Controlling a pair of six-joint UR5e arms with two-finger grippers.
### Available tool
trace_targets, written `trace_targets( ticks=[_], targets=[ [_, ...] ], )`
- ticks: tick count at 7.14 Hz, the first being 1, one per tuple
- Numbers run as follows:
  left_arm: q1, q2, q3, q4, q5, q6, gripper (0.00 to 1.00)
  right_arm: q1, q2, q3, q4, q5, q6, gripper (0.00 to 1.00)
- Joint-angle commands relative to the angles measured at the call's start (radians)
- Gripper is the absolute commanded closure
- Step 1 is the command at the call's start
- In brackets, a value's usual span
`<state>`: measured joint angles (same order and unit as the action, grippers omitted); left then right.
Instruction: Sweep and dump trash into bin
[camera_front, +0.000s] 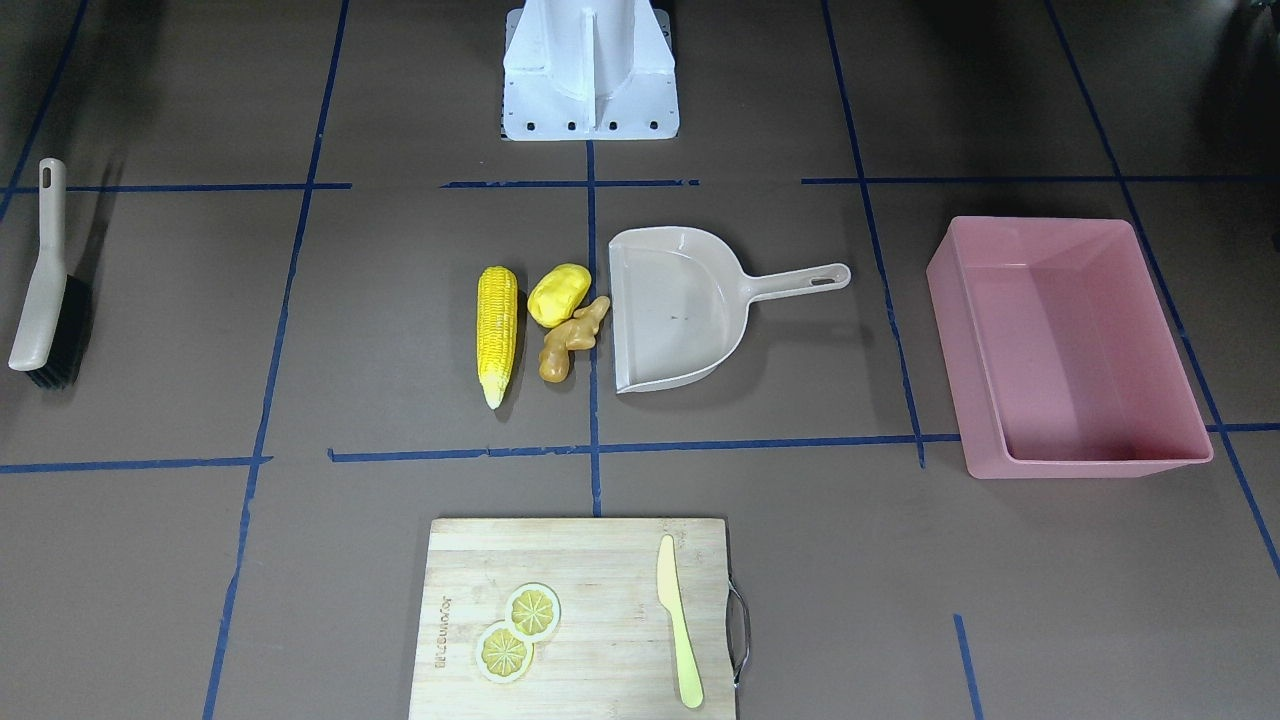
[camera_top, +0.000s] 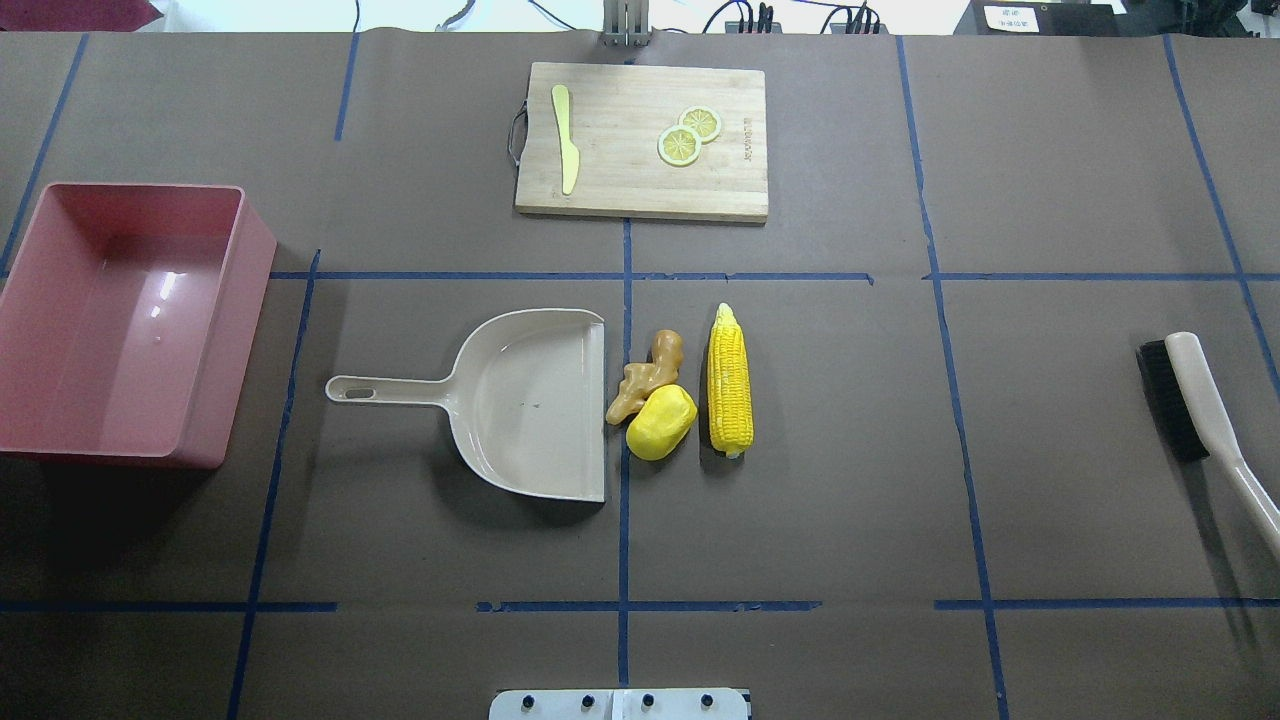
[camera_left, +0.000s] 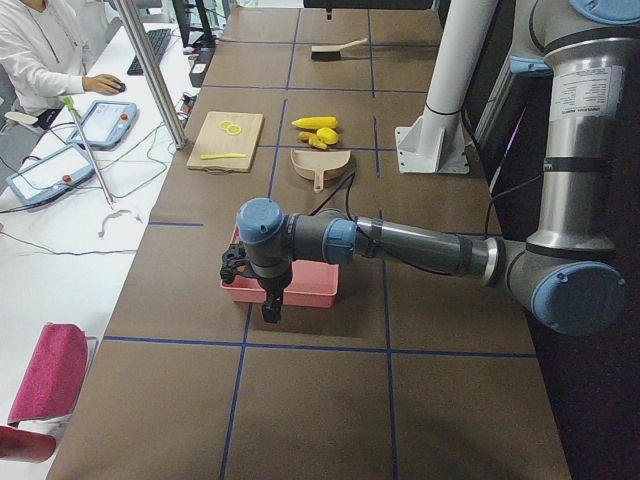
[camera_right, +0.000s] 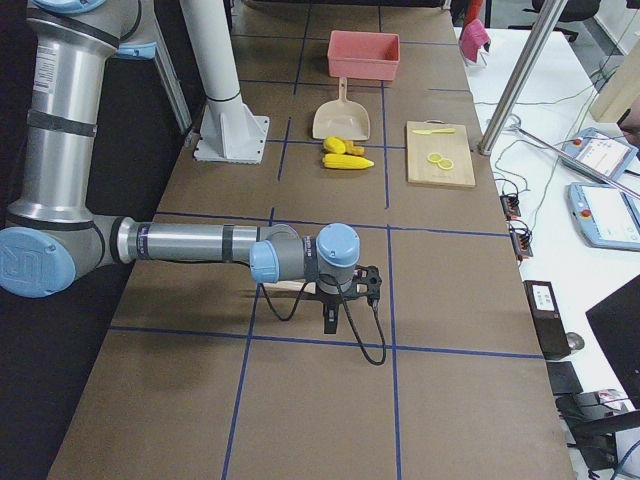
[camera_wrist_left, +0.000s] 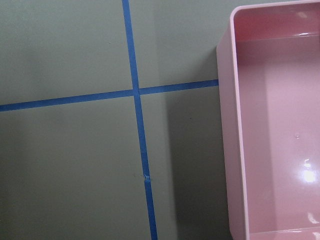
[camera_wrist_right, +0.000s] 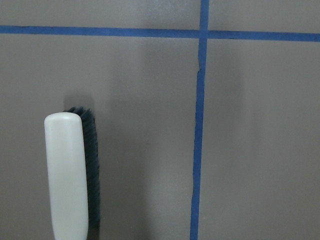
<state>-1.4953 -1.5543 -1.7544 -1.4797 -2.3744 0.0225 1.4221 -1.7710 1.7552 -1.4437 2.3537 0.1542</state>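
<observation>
The trash lies mid-table: a yellow corn cob (camera_front: 498, 330) (camera_top: 729, 380), a yellow potato (camera_front: 558, 294) (camera_top: 661, 422) and a tan ginger root (camera_front: 575, 338) (camera_top: 645, 375). The ginger lies right at the open mouth of a beige dustpan (camera_front: 675, 310) (camera_top: 530, 400). The pink bin (camera_front: 1085, 467) (camera_top: 235, 330) stands empty at the table's left end and shows in the left wrist view (camera_wrist_left: 272, 140). My left gripper (camera_left: 268, 300) hangs over the bin's outer side. My right gripper (camera_right: 330, 312) hangs over a beige brush (camera_front: 45, 280) (camera_top: 1200, 400) (camera_wrist_right: 67, 175). I cannot tell whether either is open.
A wooden cutting board (camera_front: 580, 560) (camera_top: 620, 180) with two lemon slices (camera_front: 520, 630) and a yellow-green knife (camera_front: 678, 620) lies at the far edge. The robot's white base (camera_front: 590, 70) stands at the near edge. Blue tape lines cross the brown table.
</observation>
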Motion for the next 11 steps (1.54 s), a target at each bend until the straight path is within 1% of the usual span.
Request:
trace_targets(
  ticks=[1, 4, 5, 7, 8, 9, 10, 11],
  targets=[
    [0.0, 0.0, -0.017, 0.005, 0.003, 0.002, 0.0, 0.0, 0.001, 0.001, 0.0, 0.001, 0.004, 0.0],
    [0.001, 0.002, -0.025, 0.009, 0.001, -0.01, 0.0, -0.002, 0.001, 0.003, 0.002, 0.001, 0.007, 0.0],
    [0.004, 0.002, -0.008, 0.009, -0.003, -0.01, 0.0, -0.002, 0.001, 0.003, 0.002, 0.001, 0.008, 0.0],
    [0.003, 0.003, -0.025, 0.006, 0.001, -0.01, 0.0, -0.008, 0.001, 0.004, 0.002, 0.001, 0.01, 0.0],
    [0.003, 0.014, -0.027, -0.007, -0.009, -0.021, 0.0, -0.021, 0.001, 0.006, 0.002, 0.001, 0.011, 0.0],
    [0.004, 0.014, -0.051, -0.007, -0.009, -0.08, 0.0, -0.07, 0.002, 0.012, 0.006, 0.009, 0.028, 0.0],
    [0.013, 0.011, -0.095, -0.01, -0.009, -0.111, 0.0, -0.119, -0.004, 0.013, 0.107, 0.009, 0.15, 0.0],
    [0.05, 0.013, -0.152, -0.031, -0.028, -0.118, 0.0, -0.187, -0.06, 0.014, 0.303, 0.0, 0.347, 0.0]
  ],
)
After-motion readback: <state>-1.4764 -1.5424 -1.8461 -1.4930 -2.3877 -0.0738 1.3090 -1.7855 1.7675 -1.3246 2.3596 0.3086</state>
